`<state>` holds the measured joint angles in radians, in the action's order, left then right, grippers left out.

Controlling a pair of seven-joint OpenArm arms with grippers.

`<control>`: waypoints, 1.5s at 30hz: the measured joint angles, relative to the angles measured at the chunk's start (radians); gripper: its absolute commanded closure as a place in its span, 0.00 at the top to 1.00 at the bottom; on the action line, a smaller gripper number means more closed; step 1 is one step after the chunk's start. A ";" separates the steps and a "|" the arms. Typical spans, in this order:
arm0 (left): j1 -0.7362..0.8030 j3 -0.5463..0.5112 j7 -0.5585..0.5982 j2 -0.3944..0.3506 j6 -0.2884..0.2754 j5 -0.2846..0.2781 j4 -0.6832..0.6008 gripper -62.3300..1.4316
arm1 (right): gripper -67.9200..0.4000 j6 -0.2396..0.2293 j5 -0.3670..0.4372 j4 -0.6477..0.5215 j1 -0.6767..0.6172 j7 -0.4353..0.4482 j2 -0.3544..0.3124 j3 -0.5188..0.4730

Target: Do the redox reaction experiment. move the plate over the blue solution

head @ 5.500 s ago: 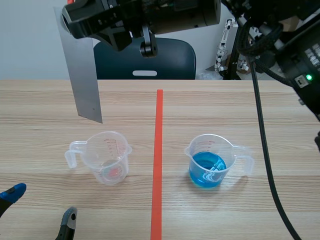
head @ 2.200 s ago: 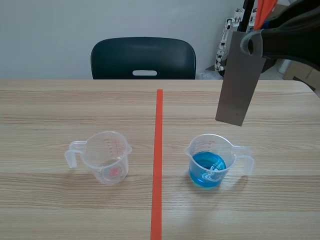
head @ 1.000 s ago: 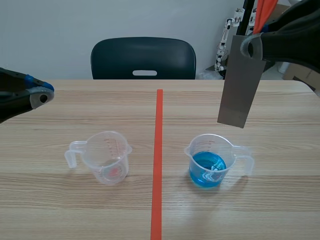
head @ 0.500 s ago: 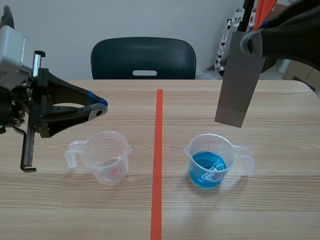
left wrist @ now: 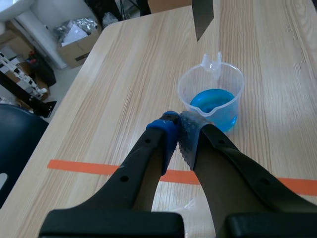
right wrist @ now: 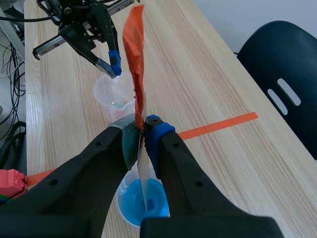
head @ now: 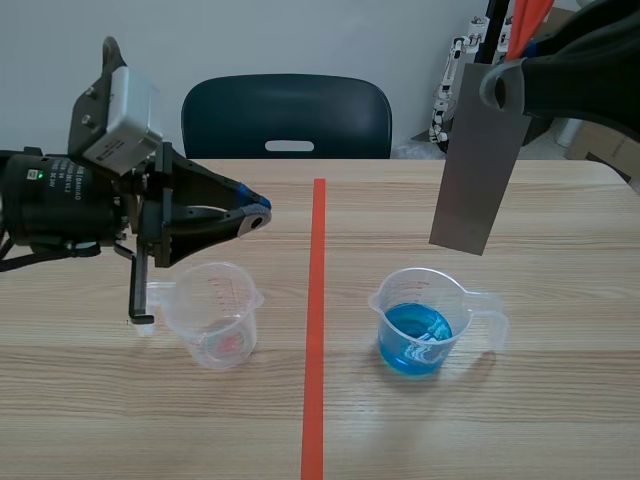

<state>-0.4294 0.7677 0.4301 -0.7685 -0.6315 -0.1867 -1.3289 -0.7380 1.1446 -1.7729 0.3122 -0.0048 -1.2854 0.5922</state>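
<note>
A grey metal plate (head: 480,160) hangs upright above and slightly behind the clear cup of blue solution (head: 418,328). My right gripper (head: 503,85) is shut on its upper end. In the right wrist view the plate (right wrist: 144,179) shows edge-on between the pads of the right gripper (right wrist: 141,127), with an orange strip (right wrist: 134,54) at its upper end and the blue cup (right wrist: 143,201) right below. My left gripper (head: 255,216) hovers shut with nothing in it, above the other cup. In the left wrist view the left gripper (left wrist: 178,120) points toward the blue cup (left wrist: 213,99); the plate's lower corner (left wrist: 202,17) shows beyond.
A second clear cup (head: 215,315) with a reddish trace at its bottom stands left of the orange tape line (head: 316,320), under the left arm. A dark chair (head: 287,115) stands behind the table. Boxes and gear lie off the table's far right.
My left arm has swung in from the left and now reaches over the left cup toward the middle. The plate and right gripper have moved from the left over to the blue cup.
</note>
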 measured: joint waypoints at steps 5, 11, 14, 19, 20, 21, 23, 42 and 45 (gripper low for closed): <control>-0.063 0.029 0.000 0.050 -0.019 0.000 0.021 0.07 | 0.01 0.000 0.000 0.000 0.000 0.000 0.000 0.000; -0.110 0.088 -0.048 0.102 -0.021 0.003 0.038 0.07 | 0.01 0.000 0.000 0.000 0.000 0.000 0.000 0.000; -0.126 0.106 -0.044 0.126 -0.021 0.003 0.050 0.07 | 0.01 0.000 0.000 0.000 0.000 0.000 0.000 0.000; -0.149 0.138 -0.045 0.161 -0.025 0.003 0.082 0.07 | 0.01 0.000 0.000 0.000 0.000 0.000 0.000 0.000; -0.149 0.140 -0.045 0.171 -0.025 0.003 0.091 0.07 | 0.01 0.000 0.000 0.000 0.000 -0.002 0.000 0.000; -0.149 0.140 -0.045 0.180 -0.026 0.003 0.100 0.07 | 0.01 0.000 0.000 0.000 0.000 -0.004 0.000 0.000; -0.149 0.140 -0.044 0.196 -0.032 0.003 0.114 0.07 | 0.01 0.000 0.000 0.000 0.000 -0.004 0.000 0.000; -0.147 0.140 -0.045 0.231 -0.060 0.003 0.138 0.07 | 0.01 0.000 0.000 0.000 0.000 -0.007 0.000 0.000; -0.147 0.140 -0.045 0.231 -0.060 0.003 0.143 0.07 | 0.01 0.000 0.000 0.000 0.000 -0.007 0.000 0.000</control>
<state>-0.5766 0.9077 0.3855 -0.5373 -0.6910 -0.1837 -1.1862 -0.7380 1.1446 -1.7729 0.3122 -0.0120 -1.2854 0.5922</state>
